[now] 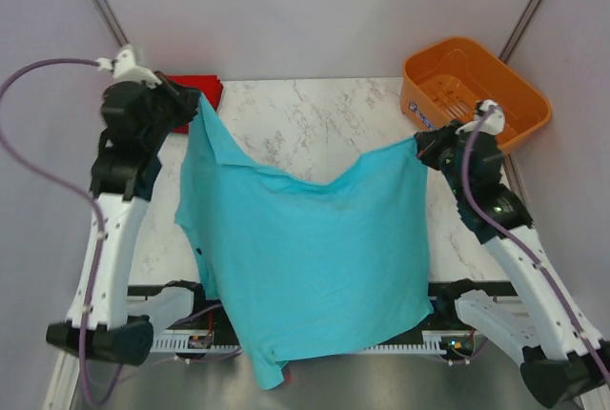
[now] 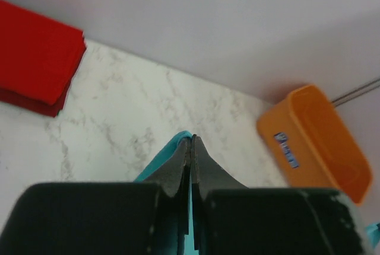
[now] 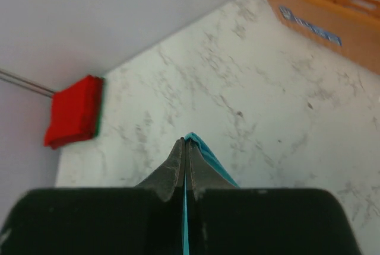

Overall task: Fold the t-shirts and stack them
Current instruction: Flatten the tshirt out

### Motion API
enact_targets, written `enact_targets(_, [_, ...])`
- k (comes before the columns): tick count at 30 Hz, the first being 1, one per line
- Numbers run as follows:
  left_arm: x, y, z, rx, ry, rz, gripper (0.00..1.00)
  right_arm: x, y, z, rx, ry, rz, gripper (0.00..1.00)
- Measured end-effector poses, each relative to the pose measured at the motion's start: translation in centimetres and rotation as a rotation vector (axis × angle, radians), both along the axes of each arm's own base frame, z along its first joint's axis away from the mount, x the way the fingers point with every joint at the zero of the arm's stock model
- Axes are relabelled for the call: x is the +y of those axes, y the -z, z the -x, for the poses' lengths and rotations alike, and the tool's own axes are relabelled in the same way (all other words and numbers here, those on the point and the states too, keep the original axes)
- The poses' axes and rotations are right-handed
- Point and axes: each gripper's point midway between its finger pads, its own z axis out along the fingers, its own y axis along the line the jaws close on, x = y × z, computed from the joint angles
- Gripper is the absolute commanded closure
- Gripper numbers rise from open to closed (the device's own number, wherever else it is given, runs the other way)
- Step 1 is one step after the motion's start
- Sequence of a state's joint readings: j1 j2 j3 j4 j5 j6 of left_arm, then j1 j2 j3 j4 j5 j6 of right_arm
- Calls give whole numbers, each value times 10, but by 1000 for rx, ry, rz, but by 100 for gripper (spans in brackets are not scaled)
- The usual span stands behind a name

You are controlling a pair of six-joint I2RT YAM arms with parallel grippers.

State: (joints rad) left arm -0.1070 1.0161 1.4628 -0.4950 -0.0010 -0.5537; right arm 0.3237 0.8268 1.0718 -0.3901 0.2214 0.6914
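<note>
The teal-blue t-shirt [image 1: 315,267] is held spread above the marble table [image 1: 315,114]. One upper corner is pinched in the closed left gripper [image 1: 195,102], the other in the closed right gripper [image 1: 421,148]. The held edge runs left to right and sags at the middle, and the cloth hangs toward the near edge. The red t-shirt [image 1: 198,86] lies folded at the far left corner.

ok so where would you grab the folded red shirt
Probably the layered edge of the folded red t-shirt that faces the middle of the marble table, coming in low from there: it lies flat in the far left corner by the walls, so that side looks reachable.
</note>
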Motion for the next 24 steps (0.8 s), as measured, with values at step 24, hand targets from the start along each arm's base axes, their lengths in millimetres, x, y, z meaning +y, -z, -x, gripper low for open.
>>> enact_targets(24, [-32,158,-176,242,139,-170,98,-23,104,-146,164,100,281,100])
